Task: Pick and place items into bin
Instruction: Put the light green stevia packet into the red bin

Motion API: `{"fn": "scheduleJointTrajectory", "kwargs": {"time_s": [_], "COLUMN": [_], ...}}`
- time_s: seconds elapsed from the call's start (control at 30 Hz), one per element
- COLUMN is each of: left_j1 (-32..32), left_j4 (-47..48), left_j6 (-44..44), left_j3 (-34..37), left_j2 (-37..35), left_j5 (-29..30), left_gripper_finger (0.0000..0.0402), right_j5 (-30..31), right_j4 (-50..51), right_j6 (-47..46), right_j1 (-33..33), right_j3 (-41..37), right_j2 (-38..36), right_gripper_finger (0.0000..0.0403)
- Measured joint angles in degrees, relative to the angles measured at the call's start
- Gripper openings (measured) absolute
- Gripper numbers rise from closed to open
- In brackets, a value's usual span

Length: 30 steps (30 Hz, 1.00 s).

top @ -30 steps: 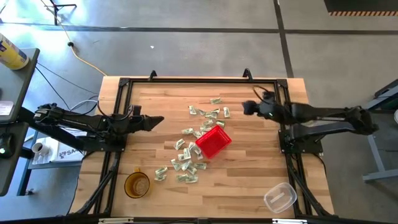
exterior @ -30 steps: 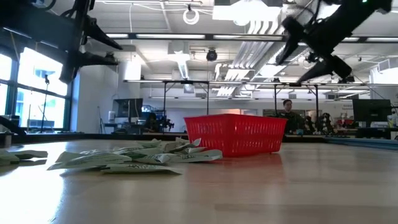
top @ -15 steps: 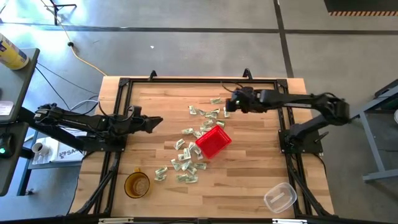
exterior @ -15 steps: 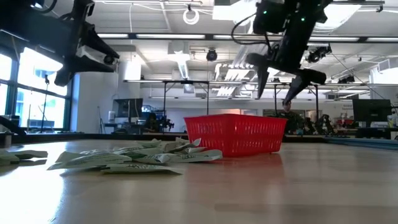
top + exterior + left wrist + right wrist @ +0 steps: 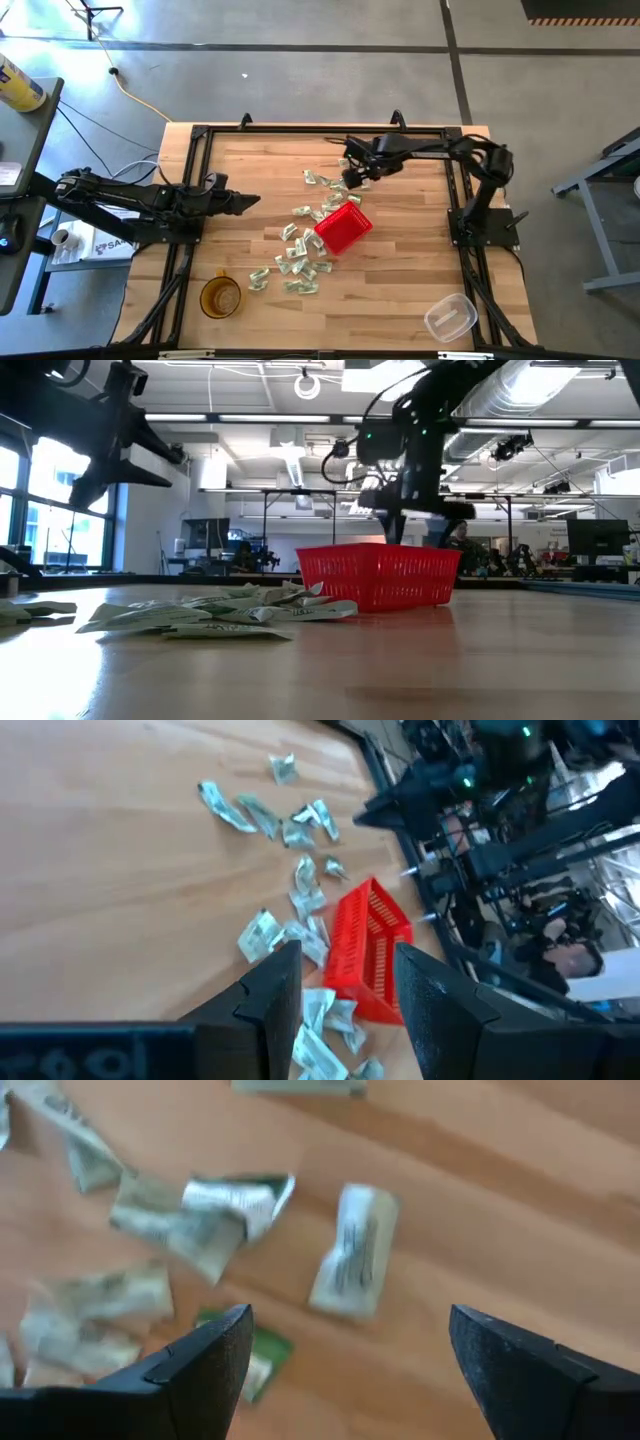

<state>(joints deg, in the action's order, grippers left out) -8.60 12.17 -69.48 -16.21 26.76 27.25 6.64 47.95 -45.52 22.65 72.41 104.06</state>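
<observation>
Wooden table (image 5: 400,260); red basket (image 5: 343,228) seemingly empty.

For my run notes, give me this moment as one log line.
right gripper: jaws open, over packets behind red basket | left gripper: empty, waiting at left side | basket: contents unseen

Basket (image 5: 343,229) is showing solid red, its sides carrying a fine perforated grid pattern. Packets (image 5: 300,266) are showing pale green and white, with darker green patches on some and small dark print on one near the right wrist camera (image 5: 352,1252). Table (image 5: 400,290) is showing light wood planking with streaked grain, framed in black. Cup (image 5: 221,297) is showing translucent amber. Container (image 5: 450,318) is showing clear. Both arms are showing black.
</observation>
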Motion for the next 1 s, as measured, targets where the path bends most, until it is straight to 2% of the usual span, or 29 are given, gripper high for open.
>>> {"fn": "scheduleJointTrajectory", "kwargs": {"time_s": [0.1,0.2,0.37,0.47,0.57,0.77,0.9,1.0], "left_j1": [0.0,0.0,0.0,0.0,0.0,0.0,0.0,0.0], "left_j4": [-0.3,-0.4,-0.3,-0.6,-0.5,-0.5,-0.3,0.0], "left_j6": [-0.6,-2.0,-2.5,-3.8,-4.5,-4.6,-4.6,-4.5], "left_j3": [0.0,0.0,0.0,0.0,0.0,0.0,0.0,0.0], "left_j2": [0.0,0.0,0.0,0.0,0.0,0.0,0.0,0.0], "left_j5": [-1.9,-4.7,-9.5,-13.0,-16.0,-17.4,-17.4,-18.3], "left_gripper_finger": [0.0193,0.0193,0.0193,0.0193,0.0193,0.0193,0.0193,0.0193], "right_j5": [1.3,-1.9,-3.5,-5.0,-6.3,-7.4,-9.6,-10.2], "right_j4": [-0.8,-2.1,-6.7,-7.4,-6.9,-5.2,-1.6,0.1], "right_j6": [2.6,6.2,8.6,8.6,9.9,11.7,12.1,12.5], "right_j1": [1.5,3.6,5.2,5.6,5.6,3.8,1.3,-1.1], "right_j3": [-0.2,-0.2,-0.2,0.1,0.1,0.1,-0.6,-0.2], "right_j2": [2.3,4.4,8.3,9.6,10.3,9.2,5.2,-0.4], "right_gripper_finger": [0.0326,0.0316,0.0273,0.0234,0.0177,0.0022,0.002,0.0008]}}
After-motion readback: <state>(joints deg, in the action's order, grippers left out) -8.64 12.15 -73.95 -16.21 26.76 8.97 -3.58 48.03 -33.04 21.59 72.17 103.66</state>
